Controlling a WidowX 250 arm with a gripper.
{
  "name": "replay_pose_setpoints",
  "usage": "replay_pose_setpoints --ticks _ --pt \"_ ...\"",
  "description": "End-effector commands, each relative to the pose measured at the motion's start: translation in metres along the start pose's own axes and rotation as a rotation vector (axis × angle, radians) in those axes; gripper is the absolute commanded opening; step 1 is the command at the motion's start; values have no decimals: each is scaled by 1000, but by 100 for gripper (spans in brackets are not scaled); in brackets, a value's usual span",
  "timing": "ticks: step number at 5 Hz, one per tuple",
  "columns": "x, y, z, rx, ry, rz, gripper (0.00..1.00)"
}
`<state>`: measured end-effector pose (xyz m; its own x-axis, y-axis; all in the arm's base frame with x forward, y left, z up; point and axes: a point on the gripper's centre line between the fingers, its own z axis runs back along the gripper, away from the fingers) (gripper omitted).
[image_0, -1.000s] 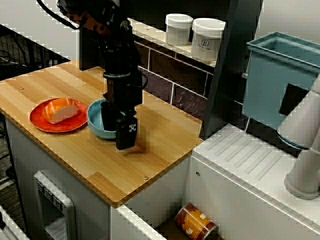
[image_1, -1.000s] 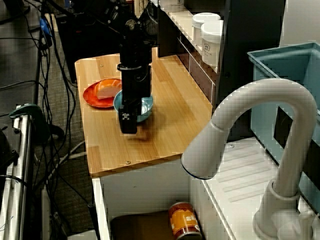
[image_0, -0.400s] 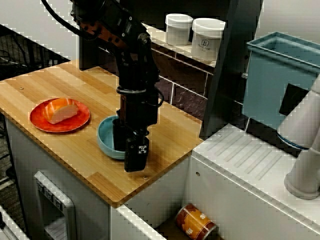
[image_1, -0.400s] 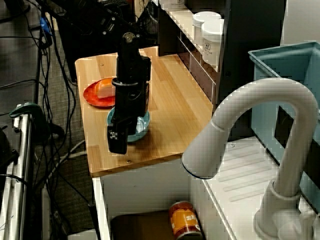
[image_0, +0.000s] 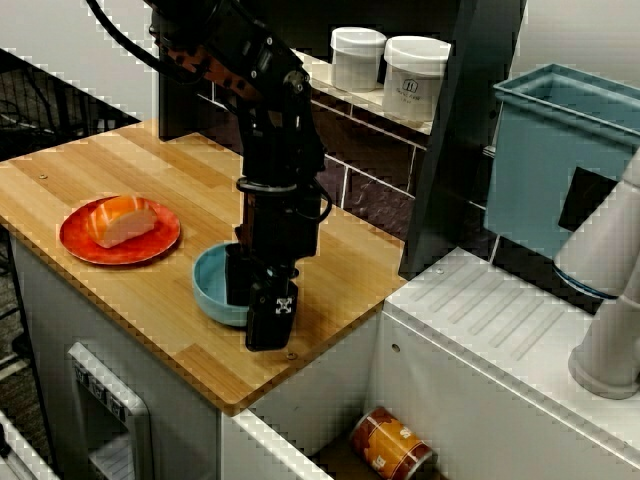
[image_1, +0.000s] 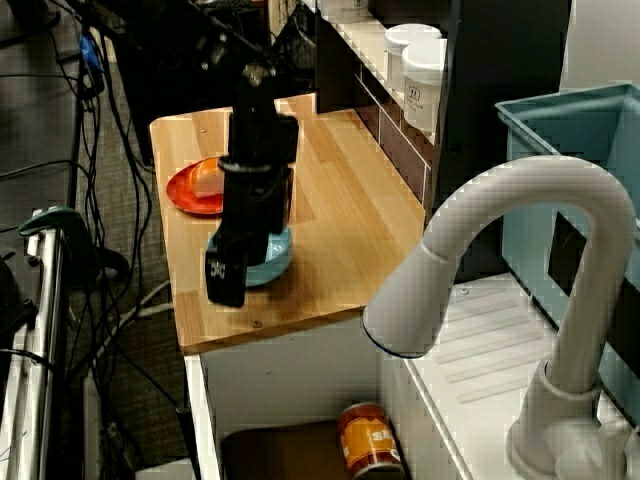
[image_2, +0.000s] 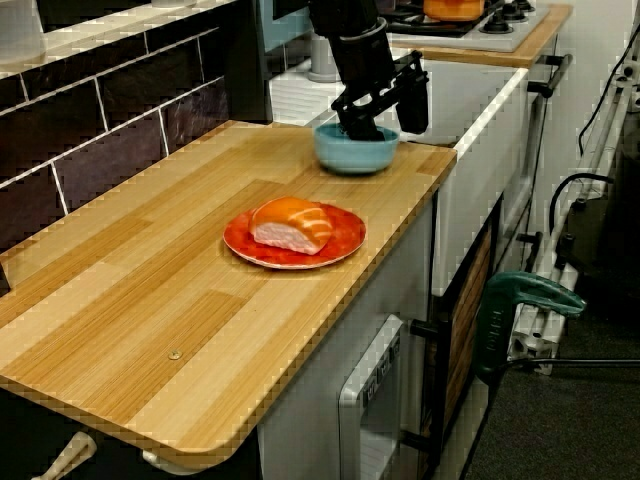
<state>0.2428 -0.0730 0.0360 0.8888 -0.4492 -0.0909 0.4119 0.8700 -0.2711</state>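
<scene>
End effector (image_0: 253, 300) w/ white logo (image_0: 283, 307), open over blue bowl (image_0: 212, 287) rim; jar label (image_0: 412, 90) illegible

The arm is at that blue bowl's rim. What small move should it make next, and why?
Probably lift the open gripper clear of the blue bowl. The gripper straddles its rim, one finger inside, one outside, and the bowl seems to sit on the wooden counter close to its edge.

On the light wooden countertop (image_0: 120, 160), near its right-hand edge: round teal ceramic bowl (image_0: 212, 288), one finger of the black robot gripper (image_0: 253, 305) inside, the other outside the rim. Left of it, well apart: round orange plate (image_0: 80, 247) bearing a salmon sushi piece (image_0: 122, 220).
</scene>
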Motion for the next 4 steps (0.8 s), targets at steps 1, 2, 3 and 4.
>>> replay_pose_setpoints --ticks 1,2,3,4 --pt "1 21 56 11 -170 32 100" --pt "1 30 69 38 -203 52 100" --pt "-11 48 84 151 -287 146 100" --pt "-25 67 94 211 -358 211 100"
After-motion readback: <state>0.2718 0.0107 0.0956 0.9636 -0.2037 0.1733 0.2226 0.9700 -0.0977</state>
